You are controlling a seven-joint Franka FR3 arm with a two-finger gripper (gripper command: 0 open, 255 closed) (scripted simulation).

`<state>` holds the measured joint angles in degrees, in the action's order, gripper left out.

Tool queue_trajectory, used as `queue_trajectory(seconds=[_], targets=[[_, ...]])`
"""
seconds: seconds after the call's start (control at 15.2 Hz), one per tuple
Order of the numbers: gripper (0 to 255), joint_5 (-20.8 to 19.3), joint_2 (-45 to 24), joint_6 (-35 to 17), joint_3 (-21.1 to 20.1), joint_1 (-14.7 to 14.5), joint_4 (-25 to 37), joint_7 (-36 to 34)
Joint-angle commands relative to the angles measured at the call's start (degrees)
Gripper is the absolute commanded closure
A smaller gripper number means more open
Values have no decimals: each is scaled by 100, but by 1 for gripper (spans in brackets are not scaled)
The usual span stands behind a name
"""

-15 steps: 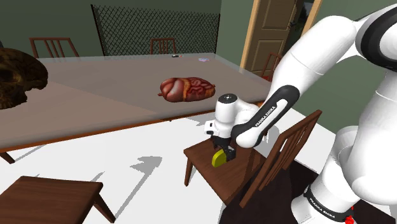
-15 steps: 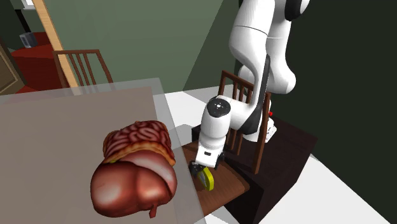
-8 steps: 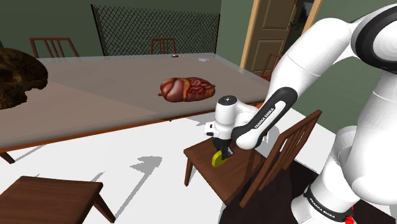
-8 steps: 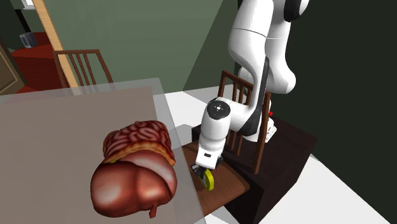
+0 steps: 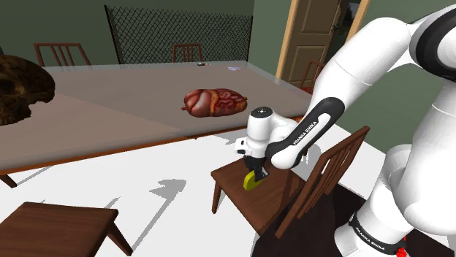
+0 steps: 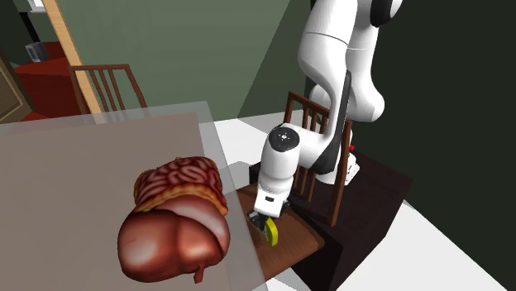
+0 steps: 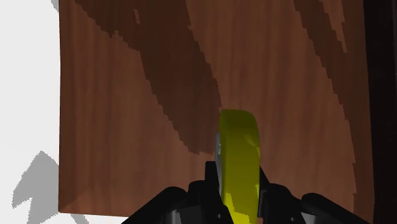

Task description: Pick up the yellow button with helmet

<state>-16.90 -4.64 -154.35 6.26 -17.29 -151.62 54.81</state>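
A yellow disc-shaped button [image 7: 239,159] stands on edge between my two black fingers, which clasp its flat faces. My gripper [image 7: 238,191] points down at the brown wooden seat of a chair [image 7: 127,102]. In the shoulder view the gripper [image 5: 253,178] holds the yellow button [image 5: 251,182] just over the chair seat [image 5: 274,197]. From the second exterior view, the button [image 6: 269,232] hangs under the gripper [image 6: 266,225] close to the seat's front edge [image 6: 281,256]. Whether the button still touches the seat is unclear.
A large table [image 5: 109,109] carries a reddish-brown organ-like model [image 5: 214,101] and a dark brown lump [image 5: 22,84]. The chair's backrest [image 5: 325,179] rises beside the gripper. A wooden stool [image 5: 58,226] stands at the shoulder view's lower left. White floor [image 5: 146,175] lies between.
The fingers closed onto the yellow button within the last second. The hand has since risen slightly with the button in it.
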Motion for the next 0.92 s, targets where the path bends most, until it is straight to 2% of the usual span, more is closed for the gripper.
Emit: queue_trajectory(seconds=[0.0, 0.73, 0.86], targets=[[255, 59, 188, 179, -20, -9, -10, 48], [255, 304, 1110, 1169, -55, -49, 65, 313], [255, 307, 1122, 1183, -55, -50, 67, 316]])
